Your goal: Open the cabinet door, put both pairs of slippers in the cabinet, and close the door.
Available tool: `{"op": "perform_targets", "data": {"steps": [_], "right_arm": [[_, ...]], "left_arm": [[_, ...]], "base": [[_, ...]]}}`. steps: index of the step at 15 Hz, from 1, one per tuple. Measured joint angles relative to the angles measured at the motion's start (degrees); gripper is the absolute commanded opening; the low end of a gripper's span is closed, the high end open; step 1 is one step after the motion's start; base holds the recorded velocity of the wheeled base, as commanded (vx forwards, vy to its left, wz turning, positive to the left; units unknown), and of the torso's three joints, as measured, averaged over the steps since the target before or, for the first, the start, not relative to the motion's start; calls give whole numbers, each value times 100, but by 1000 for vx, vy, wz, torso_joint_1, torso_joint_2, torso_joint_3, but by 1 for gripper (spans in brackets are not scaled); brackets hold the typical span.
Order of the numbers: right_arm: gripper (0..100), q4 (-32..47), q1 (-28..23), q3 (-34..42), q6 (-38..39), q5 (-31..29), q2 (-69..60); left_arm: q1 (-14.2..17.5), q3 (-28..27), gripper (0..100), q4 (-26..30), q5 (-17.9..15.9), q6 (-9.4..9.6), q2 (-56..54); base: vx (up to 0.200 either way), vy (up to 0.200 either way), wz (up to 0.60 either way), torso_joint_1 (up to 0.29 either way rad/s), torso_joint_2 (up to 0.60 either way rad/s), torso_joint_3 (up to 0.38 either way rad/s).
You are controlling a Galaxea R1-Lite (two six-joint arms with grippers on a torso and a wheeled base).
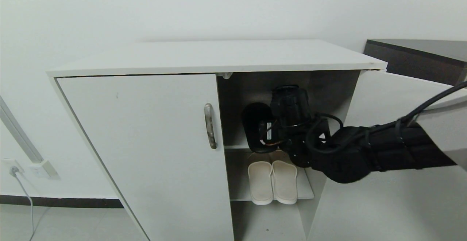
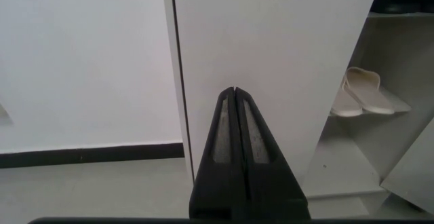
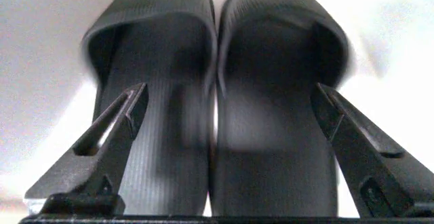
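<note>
The white cabinet (image 1: 219, 57) has its right door (image 1: 379, 98) swung open and its left door (image 1: 146, 142) closed. A pair of white slippers (image 1: 272, 182) (image 2: 363, 91) lies side by side on the middle shelf. My right arm reaches into the upper compartment, where the black slippers (image 1: 255, 128) (image 3: 217, 115) are. My right gripper (image 3: 229, 91) is open, with one finger on each outer side of the black pair. My left gripper (image 2: 234, 91) is shut on nothing, low in front of the closed left door.
The left door's metal handle (image 1: 209, 125) is beside the opening. The cabinet's bottom compartment (image 1: 266, 222) holds nothing. A wall socket with a cable (image 1: 14, 170) is at the far left, and a dark desk (image 1: 419, 57) stands behind the open door.
</note>
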Motion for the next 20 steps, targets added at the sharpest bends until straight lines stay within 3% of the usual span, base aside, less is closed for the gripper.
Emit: {"op": "perform_targets", "data": {"steps": [3, 6, 7, 16, 20], "right_arm": [[100, -655, 339, 1643, -13, 116, -892], [100, -1569, 656, 3051, -227, 595, -1779], [0, -1624, 711, 3206, -266, 641, -1937], [0, -1652, 761, 3354, -266, 769, -2107], [0, -1685, 763, 3346, -249, 781, -2024]], "left_arm": [[0, 0, 0, 0, -6, -5, 0], [0, 0, 0, 0, -4, -5, 0], [0, 0, 0, 0, -4, -11, 0], [0, 0, 0, 0, -2, -18, 0], [0, 0, 0, 0, -2, -16, 0]], "base": [[0, 0, 0, 0, 0, 0], [0, 0, 0, 0, 0, 0], [0, 0, 0, 0, 0, 0], [0, 0, 0, 0, 0, 0], [-200, 0, 0, 4, 4, 2]]}}
